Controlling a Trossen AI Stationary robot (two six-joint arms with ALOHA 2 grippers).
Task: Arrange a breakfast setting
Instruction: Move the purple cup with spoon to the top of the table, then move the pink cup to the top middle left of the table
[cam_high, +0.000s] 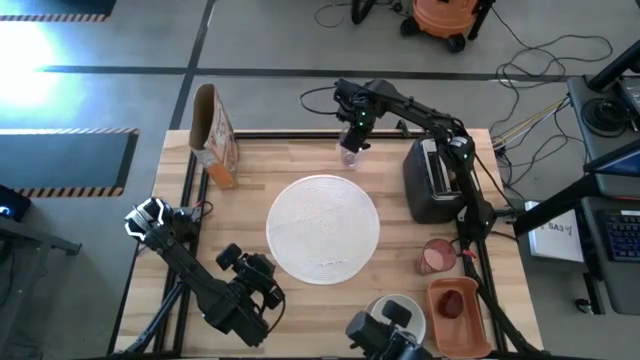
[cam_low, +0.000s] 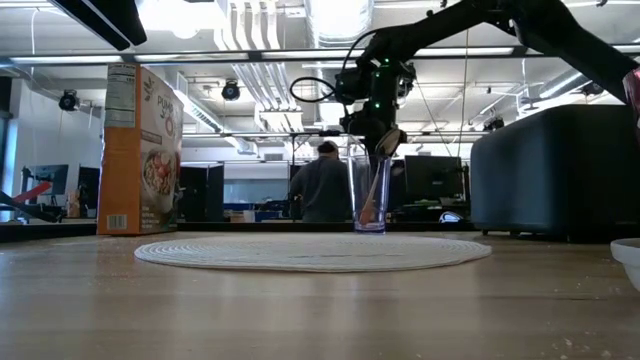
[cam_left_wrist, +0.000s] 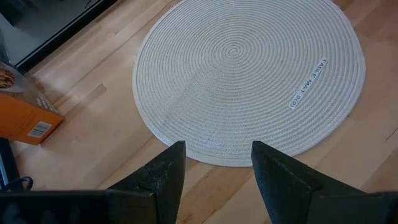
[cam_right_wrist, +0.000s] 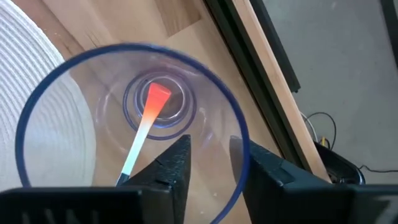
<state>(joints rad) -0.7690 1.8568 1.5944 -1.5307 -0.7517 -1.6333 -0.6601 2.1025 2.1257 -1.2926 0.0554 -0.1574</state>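
Two dark fingers of our right gripper (cam_right_wrist: 208, 165) frame the near foreground of the right wrist view, spread apart and straddling the rim of a tall clear purplish glass (cam_high: 350, 155) at the table's far edge, just beyond a round white woven placemat (cam_high: 323, 229). Inside the glass leans a slim utensil with an orange-red end (cam_right_wrist: 149, 121), touching the bottom; we judge it was put there so it stands upright and easy to reach, and the parted fingers pinch nothing that we can see. Our left gripper (cam_left_wrist: 217, 168) waits near the front left corner, its fingers apart and empty, looking over the mat. Around the mat we see an orange cereal box (cam_high: 215, 140) at the far left, a black toaster (cam_high: 432, 180) on the right, a pink cup (cam_high: 437, 257), a terracotta-coloured tray holding something red (cam_high: 458, 312), and a white bowl (cam_high: 400, 318) at the front. With the mat bare, we judge the setting barely begun.
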